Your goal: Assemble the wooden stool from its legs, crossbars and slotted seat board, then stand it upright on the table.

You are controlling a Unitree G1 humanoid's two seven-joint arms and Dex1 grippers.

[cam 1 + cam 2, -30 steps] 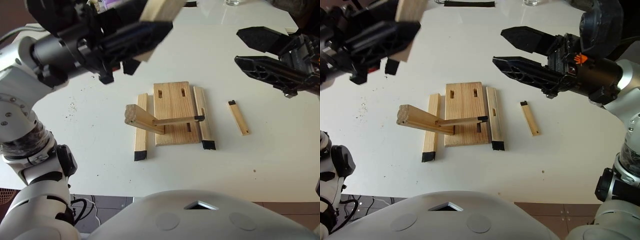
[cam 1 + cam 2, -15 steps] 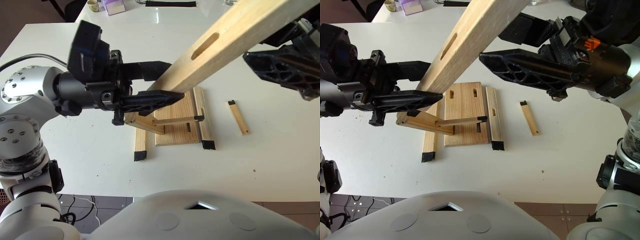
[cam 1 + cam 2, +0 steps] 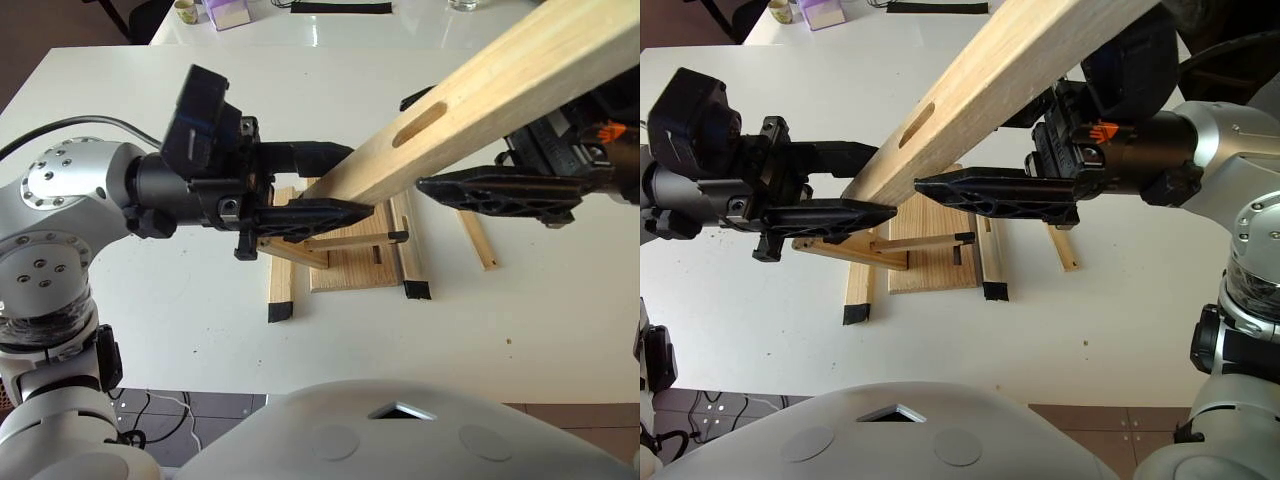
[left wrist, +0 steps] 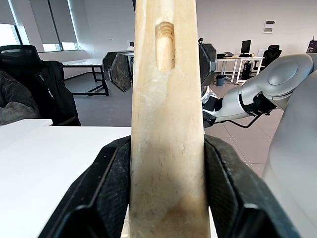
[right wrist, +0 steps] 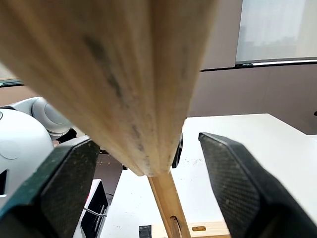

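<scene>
My left gripper [image 3: 345, 182] is shut on the lower end of a long slotted wooden leg [image 3: 470, 90], which slants up over the table towards the right. In the left wrist view both fingers [image 4: 114, 188] press the leg [image 4: 167, 124]. My right gripper [image 5: 153, 183] is open, one finger on each side of the leg's middle, with gaps showing. On the table lies the slotted seat board [image 3: 350, 265] between two flat legs [image 3: 283, 285] [image 3: 410, 260]. A third leg [image 3: 290, 250] with a crossbar [image 3: 355, 240] stands upright in the board. A loose crossbar [image 3: 1065, 250] lies to the right.
A cup [image 3: 185, 12], a purple box [image 3: 230, 12] and a black strip [image 3: 340, 8] sit at the table's far edge. White tabletop [image 3: 150, 290] stretches left of the parts, and the front edge runs close below them.
My left gripper swung the leg down from near the camera, so it now slants up to the right. My right gripper moved left, bringing its fingers to either side of the leg.
</scene>
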